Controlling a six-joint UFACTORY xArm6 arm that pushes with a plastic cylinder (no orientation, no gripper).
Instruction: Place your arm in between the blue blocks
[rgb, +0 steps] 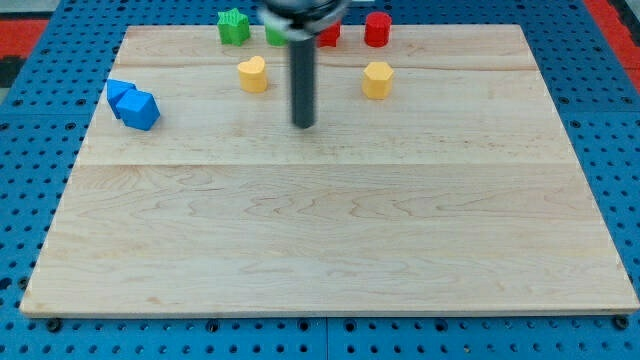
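Note:
Two blue blocks sit touching at the view's left edge of the wooden board (330, 240): a blue block (120, 93) at the upper left and a blue cube (140, 110) just below and right of it. My tip (303, 125) is moving just over the board in the upper middle, far to the right of the blue blocks. It lies between a yellow heart-shaped block (252, 73) on its upper left and a yellow hexagonal block (377, 79) on its upper right, touching neither.
Along the view's top edge stand a green star-shaped block (233, 26), a second green block (274, 35) partly hidden by the rod, a red block (329, 35) partly hidden, and a red cylinder-like block (377, 28). Blue pegboard surrounds the board.

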